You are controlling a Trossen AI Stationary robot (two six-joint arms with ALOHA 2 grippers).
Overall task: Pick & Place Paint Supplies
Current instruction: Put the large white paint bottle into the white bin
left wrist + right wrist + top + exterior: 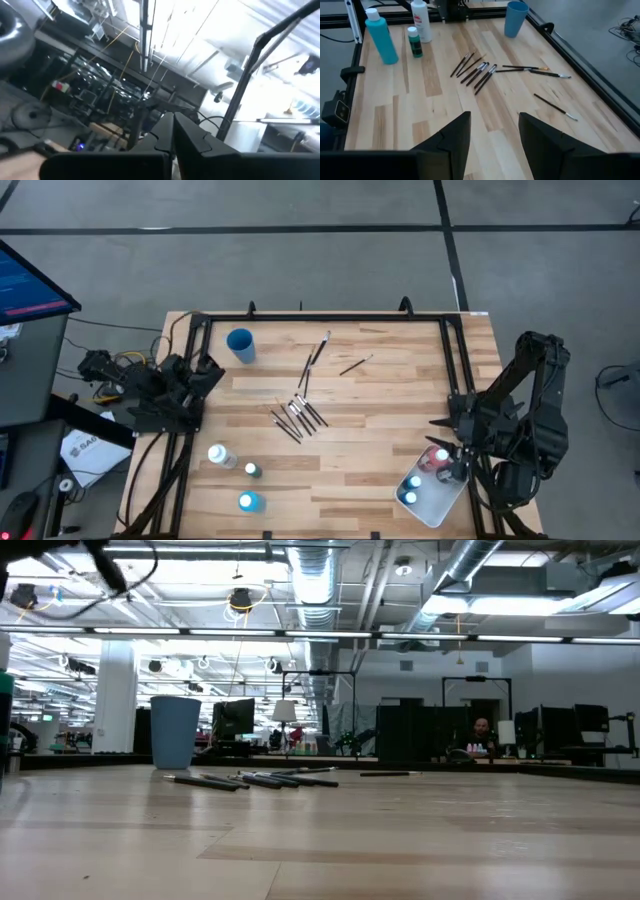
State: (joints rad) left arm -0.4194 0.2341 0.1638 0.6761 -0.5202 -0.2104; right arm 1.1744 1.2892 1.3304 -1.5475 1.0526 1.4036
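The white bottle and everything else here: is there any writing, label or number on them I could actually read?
No text here can be read.
White bottle: red print on its label, too blurred to read.
Paper on the floor left of the table: dark lettering, too small to read.
Blue screen at far left: lines of text, too small to read.
Teal bottle, green bottle, blue cup: no print visible.

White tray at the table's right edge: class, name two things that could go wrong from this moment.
1. The white tray sits near the table edge with bottles inside; a nudge from the right gripper above it might shift it.
2. The clustered paintbrushes lie close side by side, so a pinch may lift or scatter several.
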